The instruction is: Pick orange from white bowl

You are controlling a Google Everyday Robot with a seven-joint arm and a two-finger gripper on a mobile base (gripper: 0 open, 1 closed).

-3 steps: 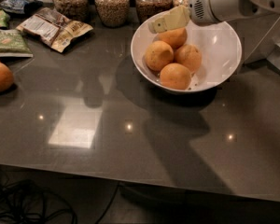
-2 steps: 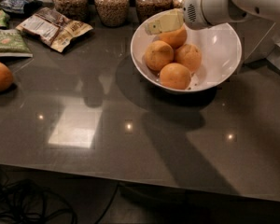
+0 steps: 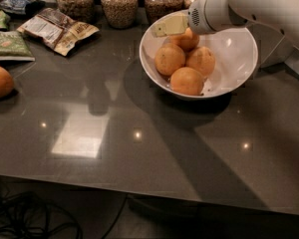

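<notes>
Gripper point(image 3: 165, 27) hangs over the rear-left rim of the white bowl point(image 3: 235, 54), right at the rearmost orange point(image 3: 189, 42). Clenched or released: cannot tell. Contact: cannot tell. Three more fruits crowd the bowl's left-centre; its right side is bare. Glass jars point(image 3: 119, 6) stand close behind. The desk point(image 3: 189, 153) in front lies open.

gripper point(image 3: 158, 30) over white bowl point(image 3: 236, 54) rear rim, beside rear orange point(image 3: 189, 40); jars point(image 3: 119, 6) behind.
</notes>
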